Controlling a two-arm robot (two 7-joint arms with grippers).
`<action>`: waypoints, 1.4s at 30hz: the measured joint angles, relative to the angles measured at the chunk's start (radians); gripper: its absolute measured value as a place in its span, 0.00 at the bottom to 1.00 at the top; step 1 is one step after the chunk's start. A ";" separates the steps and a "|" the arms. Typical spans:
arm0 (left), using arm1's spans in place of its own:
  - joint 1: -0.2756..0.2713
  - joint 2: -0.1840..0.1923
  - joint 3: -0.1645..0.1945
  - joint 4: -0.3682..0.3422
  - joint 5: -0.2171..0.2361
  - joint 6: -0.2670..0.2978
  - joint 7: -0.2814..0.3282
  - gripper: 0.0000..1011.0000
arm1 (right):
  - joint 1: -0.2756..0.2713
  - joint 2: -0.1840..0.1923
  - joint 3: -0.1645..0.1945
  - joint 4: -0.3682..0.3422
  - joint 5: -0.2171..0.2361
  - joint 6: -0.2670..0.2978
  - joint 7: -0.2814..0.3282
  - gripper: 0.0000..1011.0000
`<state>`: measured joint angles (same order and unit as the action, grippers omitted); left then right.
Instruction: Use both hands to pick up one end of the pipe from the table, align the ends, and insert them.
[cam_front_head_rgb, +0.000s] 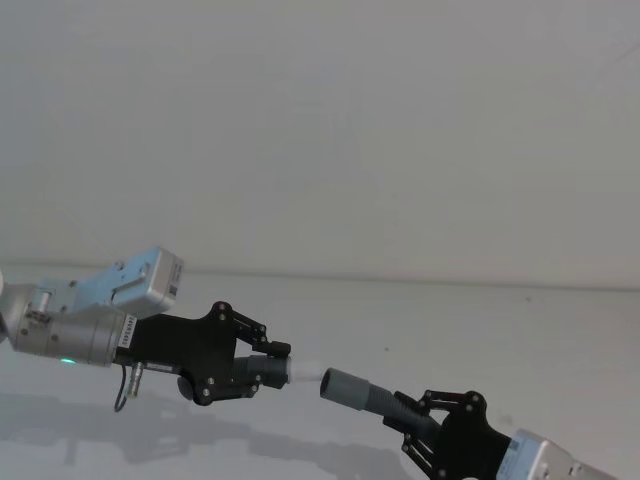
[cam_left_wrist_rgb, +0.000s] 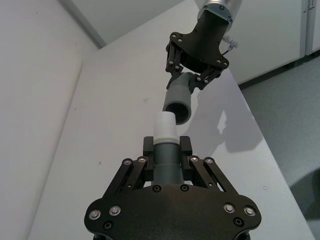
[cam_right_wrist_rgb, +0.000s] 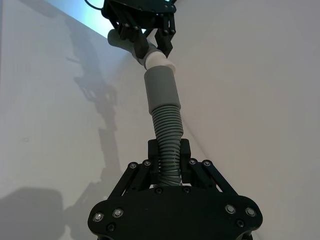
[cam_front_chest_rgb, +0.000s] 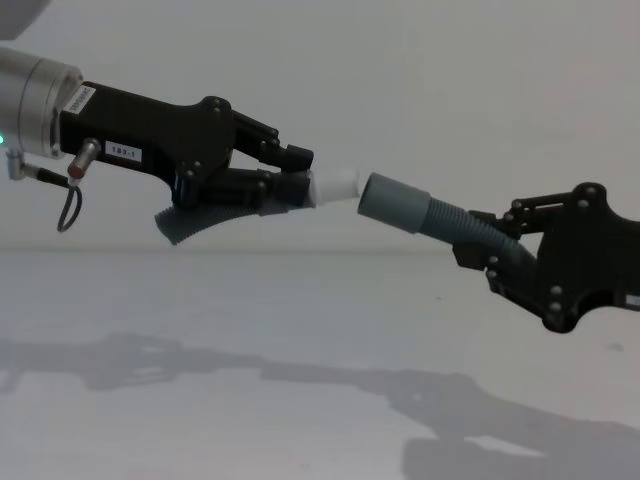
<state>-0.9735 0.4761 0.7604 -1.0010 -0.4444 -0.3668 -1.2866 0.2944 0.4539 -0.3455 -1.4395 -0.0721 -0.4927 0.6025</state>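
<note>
Left tool (cam_front_chest_rgb: 290, 170) clamped on white-tipped hose piece (cam_front_chest_rgb: 260, 195); right tool (cam_front_chest_rgb: 478, 248) clamped on cuffed hose piece (cam_front_chest_rgb: 415, 212); ends nearly touching above table (cam_front_chest_rgb: 300, 330).

1. Table (cam_front_chest_rgb: 300, 330): wide, plain white, flat top; runs across the near and mid part of the scene.
2. Far edge meets a plain white wall (cam_front_head_rgb: 320, 130); seam shows as a faint line, left to right.
3. Surface matte w/ slight sheen. Dark soft shadows (cam_front_chest_rgb: 330, 385) lie on it, stretching from near left to near right.
4. In the left wrist view the table's right edge (cam_left_wrist_rgb: 260, 135) drops off to a grey floor (cam_left_wrist_rgb: 290, 105).
5. Small dark specks on the top, far right (cam_front_head_rgb: 527, 296); too small to tell what they are.
</note>
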 joint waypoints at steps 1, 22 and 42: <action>0.000 0.000 0.001 0.000 -0.001 0.000 0.000 0.27 | 0.002 -0.002 -0.002 -0.001 -0.005 0.007 -0.005 0.20; -0.011 0.006 0.014 0.008 -0.018 0.000 -0.007 0.27 | 0.026 -0.017 -0.026 0.000 -0.048 0.066 -0.050 0.20; -0.017 0.027 0.028 0.001 -0.012 0.020 0.014 0.27 | 0.050 -0.013 -0.046 0.017 -0.054 0.081 -0.059 0.20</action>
<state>-0.9906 0.5036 0.7888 -0.9998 -0.4562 -0.3472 -1.2728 0.3441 0.4411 -0.3917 -1.4224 -0.1265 -0.4113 0.5434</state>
